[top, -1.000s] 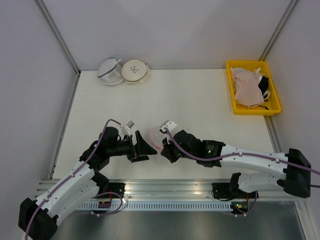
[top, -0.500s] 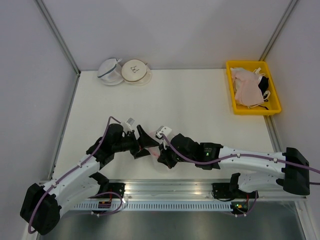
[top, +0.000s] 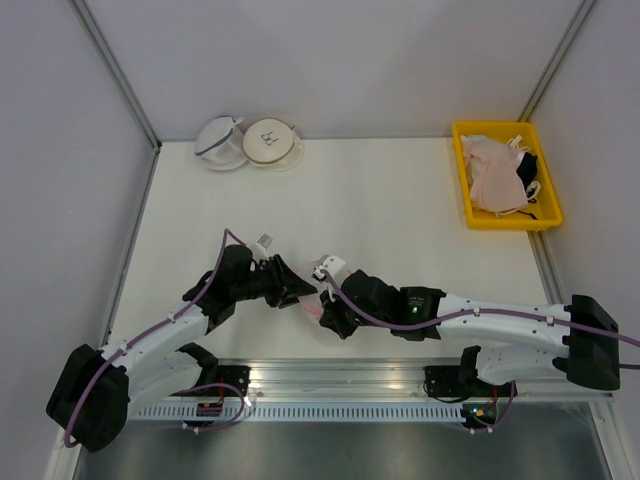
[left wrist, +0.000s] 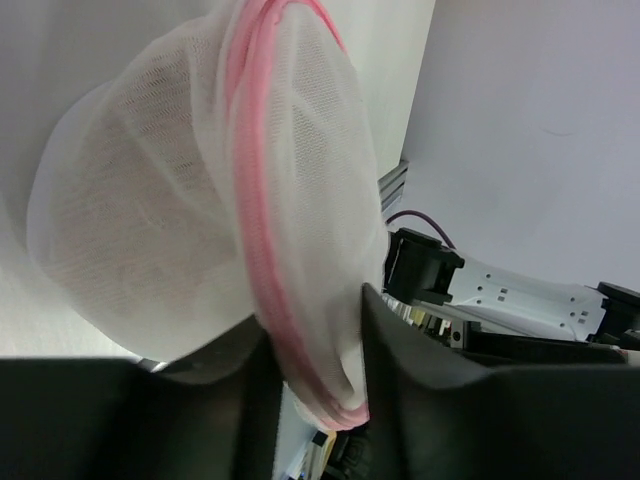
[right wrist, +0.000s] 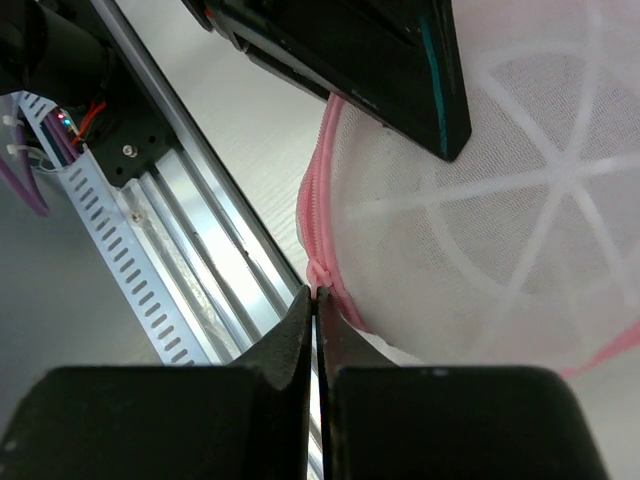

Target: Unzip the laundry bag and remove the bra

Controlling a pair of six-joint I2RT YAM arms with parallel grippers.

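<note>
The laundry bag (left wrist: 150, 220), likely light, floppy mesh on a springy hoop, sits between the arms near the worktop's (top: 400, 200) front edge; left gripper (left wrist: 318, 345) clamps its pink rim (left wrist: 255, 230); right gripper (right wrist: 315, 300) pinches the zipper (right wrist: 312, 215), the sensible hold.

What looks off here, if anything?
Nothing stands out. The laundry bag stands on edge only because the left gripper clamps its rim and the right gripper pinches the zipper.
</note>
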